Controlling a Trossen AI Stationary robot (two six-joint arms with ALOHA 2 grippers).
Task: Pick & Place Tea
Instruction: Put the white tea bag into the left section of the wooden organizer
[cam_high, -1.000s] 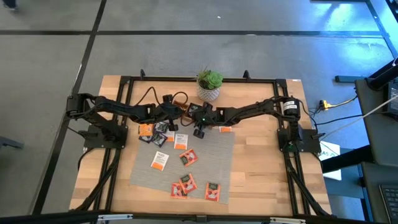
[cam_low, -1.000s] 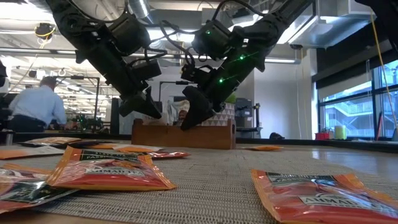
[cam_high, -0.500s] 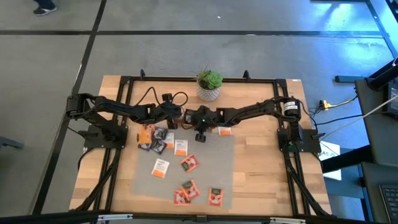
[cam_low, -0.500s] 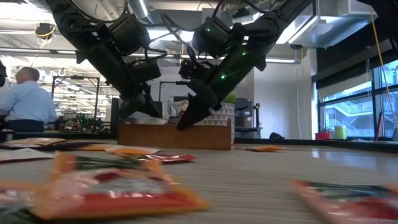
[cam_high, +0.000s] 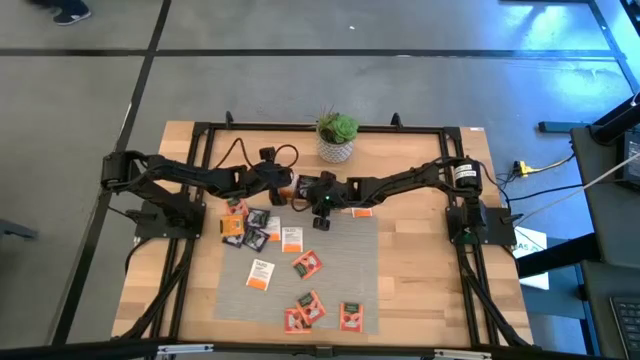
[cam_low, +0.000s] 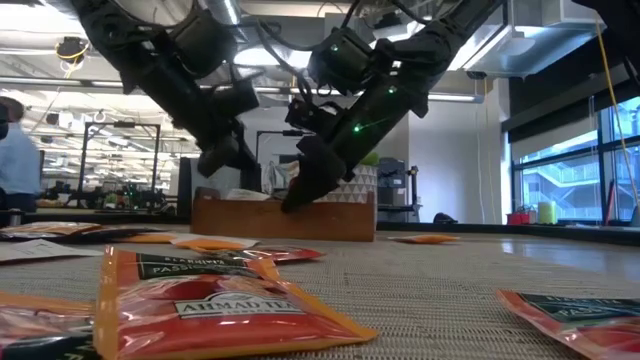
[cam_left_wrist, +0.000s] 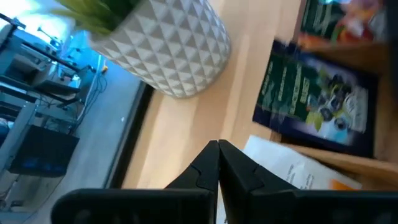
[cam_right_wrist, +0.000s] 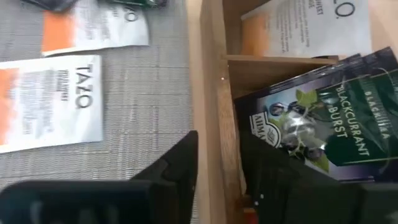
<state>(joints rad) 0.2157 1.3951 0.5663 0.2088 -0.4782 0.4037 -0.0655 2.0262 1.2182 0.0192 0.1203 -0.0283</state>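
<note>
— Tea (cam_high: 300, 265) packets: where? 
— Scattered on the mat (cam_high: 360, 250); some in the tray (cam_right_wrist: 214, 93).
— Grippers? 
— Left gripper (cam_left_wrist: 217, 155) pinched shut, empty. Right gripper (cam_right_wrist: 221, 162) slightly parted, straddling the tray wall.

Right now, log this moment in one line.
left gripper: shut, near plant pot | right gripper: open at tray wall | tea: some in tray, many on mat

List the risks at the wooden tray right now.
1. The right gripper has open fingers astride the wall of the long wooden tray; moving sideways could shove it.
2. The dark green-black tea packet leans beside one finger and might lift out with it.
3. The left gripper, fingers shut, hangs near the white faceted plant pot and could knock it.
</note>
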